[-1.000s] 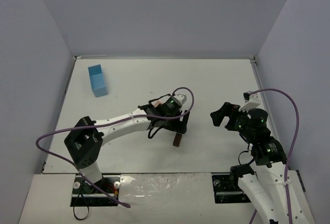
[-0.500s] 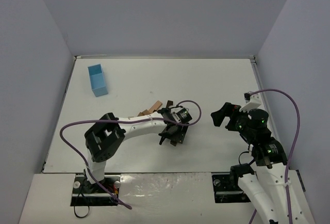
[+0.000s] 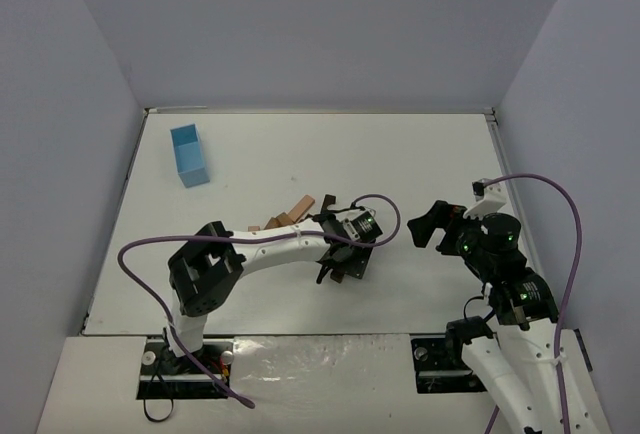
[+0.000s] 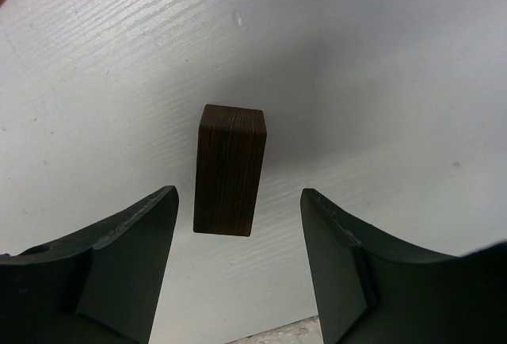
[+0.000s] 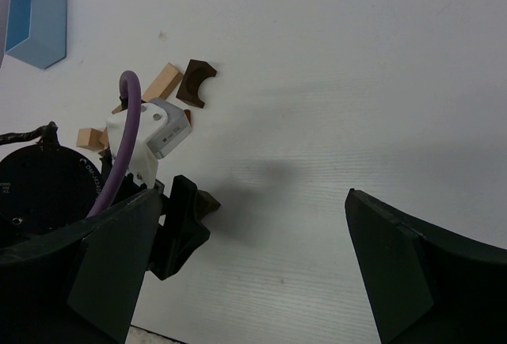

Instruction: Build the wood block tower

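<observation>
1 dark brown block lies flat on the desk, in the middle of the left wrist view. It sits between the fingers of the left tool. That tool is spread, and bare desk shows on both sides of the block, so neither finger touches it. In the top view this spot lies just below and right of the frame's centre.

Up and left of it more blocks lie in a loose cluster. In the right wrist view, at the upper left, a tan bar lies just beside a dark brown arch piece. A tan cube sits lower, near the left edge.

The right tool is spread wide and pinches nothing. It is at the right of the top view, well apart from the dark brown block. A blue box stands in the upper left of the top view, well apart from everything else.
</observation>
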You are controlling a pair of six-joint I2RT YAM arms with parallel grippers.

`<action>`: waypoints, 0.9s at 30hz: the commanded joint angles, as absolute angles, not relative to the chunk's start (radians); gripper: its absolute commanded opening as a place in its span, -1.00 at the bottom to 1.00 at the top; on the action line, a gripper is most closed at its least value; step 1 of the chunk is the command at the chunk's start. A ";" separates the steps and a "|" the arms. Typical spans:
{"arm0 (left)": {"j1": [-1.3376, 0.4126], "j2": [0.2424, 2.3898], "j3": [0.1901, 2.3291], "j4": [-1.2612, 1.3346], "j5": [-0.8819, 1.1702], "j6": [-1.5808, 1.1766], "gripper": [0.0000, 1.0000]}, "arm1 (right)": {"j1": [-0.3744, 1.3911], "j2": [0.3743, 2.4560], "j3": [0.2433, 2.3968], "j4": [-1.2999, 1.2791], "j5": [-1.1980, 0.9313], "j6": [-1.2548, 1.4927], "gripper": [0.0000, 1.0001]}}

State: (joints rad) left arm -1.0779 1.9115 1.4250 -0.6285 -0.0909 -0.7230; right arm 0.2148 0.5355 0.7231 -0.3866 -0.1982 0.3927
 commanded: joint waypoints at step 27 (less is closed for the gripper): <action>-0.536 1.696 1.615 -0.881 -0.147 -0.917 -1.00 | 0.273 0.546 0.795 -0.347 -0.136 0.371 1.00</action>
